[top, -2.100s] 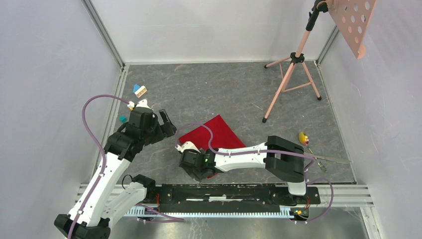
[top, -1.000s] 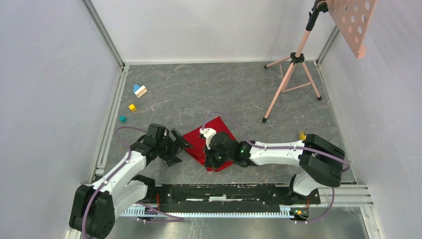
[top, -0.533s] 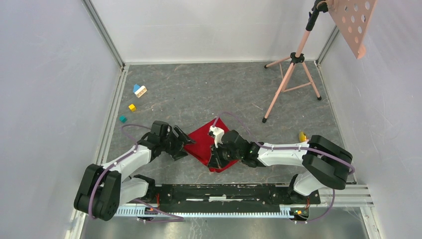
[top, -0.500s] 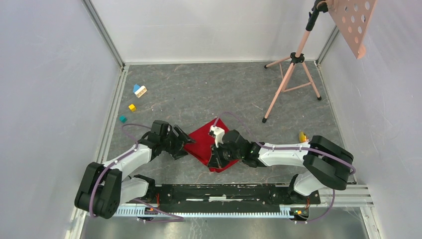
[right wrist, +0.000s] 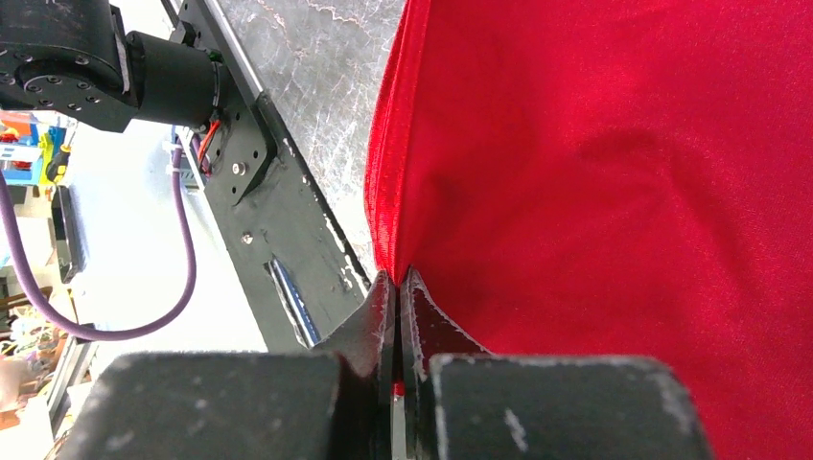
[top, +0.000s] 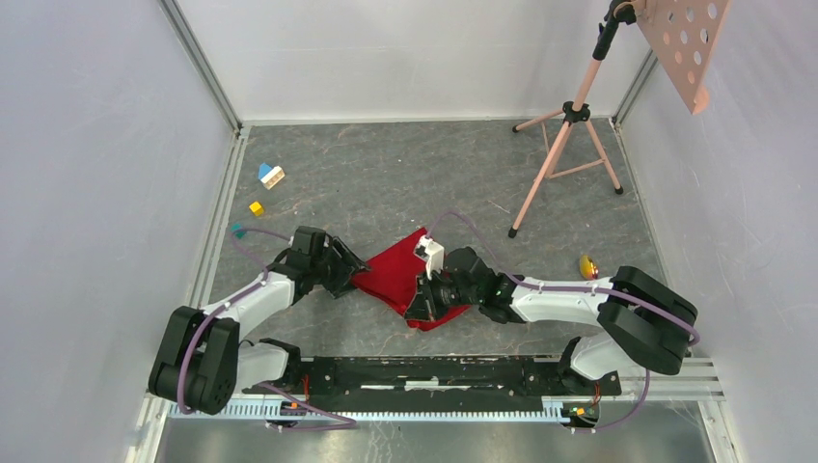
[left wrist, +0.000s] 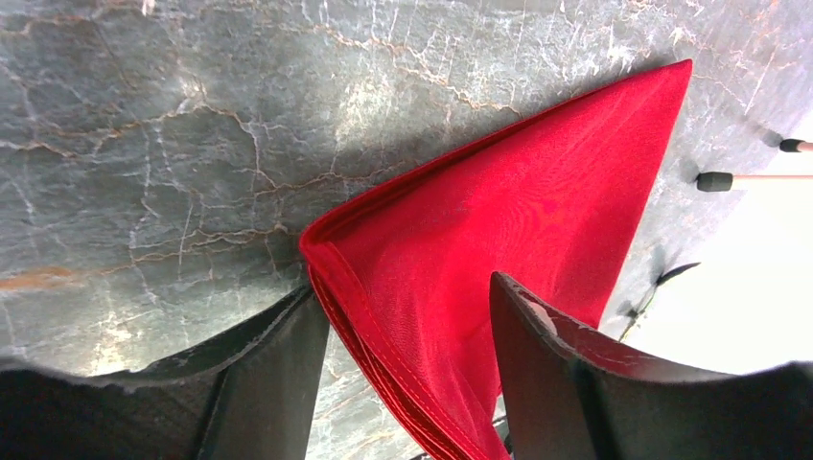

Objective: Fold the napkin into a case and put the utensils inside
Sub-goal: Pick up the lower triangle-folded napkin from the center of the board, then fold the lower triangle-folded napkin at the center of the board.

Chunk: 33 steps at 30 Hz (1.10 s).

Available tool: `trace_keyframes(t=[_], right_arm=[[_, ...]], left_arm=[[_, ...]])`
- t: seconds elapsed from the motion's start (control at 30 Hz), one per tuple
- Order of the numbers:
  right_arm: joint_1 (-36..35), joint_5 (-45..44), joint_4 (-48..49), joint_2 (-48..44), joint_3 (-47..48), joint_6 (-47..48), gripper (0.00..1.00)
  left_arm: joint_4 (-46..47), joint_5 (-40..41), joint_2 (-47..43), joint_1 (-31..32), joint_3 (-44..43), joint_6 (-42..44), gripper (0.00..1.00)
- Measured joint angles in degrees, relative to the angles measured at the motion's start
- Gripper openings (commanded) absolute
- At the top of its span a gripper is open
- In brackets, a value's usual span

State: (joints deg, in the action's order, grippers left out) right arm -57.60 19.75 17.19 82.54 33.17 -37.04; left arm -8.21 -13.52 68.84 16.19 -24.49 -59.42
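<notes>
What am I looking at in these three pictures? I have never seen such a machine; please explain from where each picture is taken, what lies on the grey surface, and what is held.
These are two white-and-black robot arms bolted at the near edge of a grey marbled table. The wide picture looks down from above; the other two come from a small camera on each wrist. In the middle lies a folded bright red cloth napkin. The right hand is pinched shut on its near edge. The left hand is open, one finger on either side of the napkin's left corner. At far left lie small coloured toy blocks; at the back stands a pink tripod stand. A small yellow-and-red object shows beside the right arm.
</notes>
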Motion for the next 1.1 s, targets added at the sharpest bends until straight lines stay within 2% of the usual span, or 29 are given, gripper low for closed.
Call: trace_keyframes(t=[0.2, 0.57, 0.7, 0.87, 1.1], right_arm=[[0.59, 1.38, 1.27, 0.0, -0.68, -0.66, 0.01], [1.16, 3.89, 3.82, -0.33, -2.32, -1.4, 0.01], [1.29, 5.16, 7.06, 0.07, -3.85, -2.23, 0.01], [1.36, 7.23, 9.99, 1.11, -4.57, -2.84, 0.01], [-0.76, 10.47, 19.67, 5.11, -5.77, -6.51, 0.0]], left_arm=[[0.63, 0.9, 1.03, -0.09, -0.28, 1.38, 0.55], [-1.05, 2.89, 1.03, -0.09, -2.4, 6.01, 0.09], [-3.52, 3.87, -1.18, -0.02, -4.35, 8.02, 0.03], [-9.2, 5.11, -3.72, 0.07, -6.1, 9.99, 0.02], [-23.87, 10.23, -7.82, 0.15, -10.69, 10.69, 0.02]])
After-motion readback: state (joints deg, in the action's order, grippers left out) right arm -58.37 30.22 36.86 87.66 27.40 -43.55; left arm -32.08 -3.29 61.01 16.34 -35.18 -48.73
